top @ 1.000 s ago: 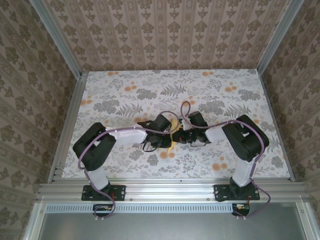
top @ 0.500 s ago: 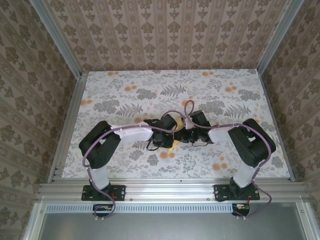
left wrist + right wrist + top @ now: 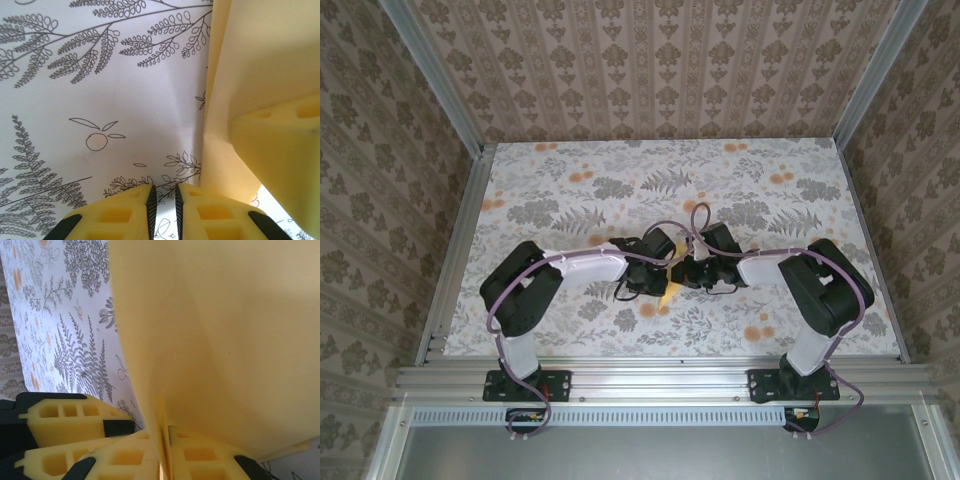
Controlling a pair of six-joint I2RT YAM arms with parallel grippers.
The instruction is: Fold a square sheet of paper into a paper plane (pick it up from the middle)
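1. Yellow sheet shows at the centre of the top view, over the floral table, between the two arm tips and mostly hidden beneath them.
2. Right gripper, at the bottom of its wrist view, has its foam pads pressed onto a folded edge of the yellow sheet, which rises and spreads across the upper right of that frame.
3. Left gripper, at the bottom of its wrist view, has its jaws almost together with a slim gap; I cannot tell whether it pinches anything.
4. In that view the yellow sheet stands along the right side, just beside the right-hand pad.
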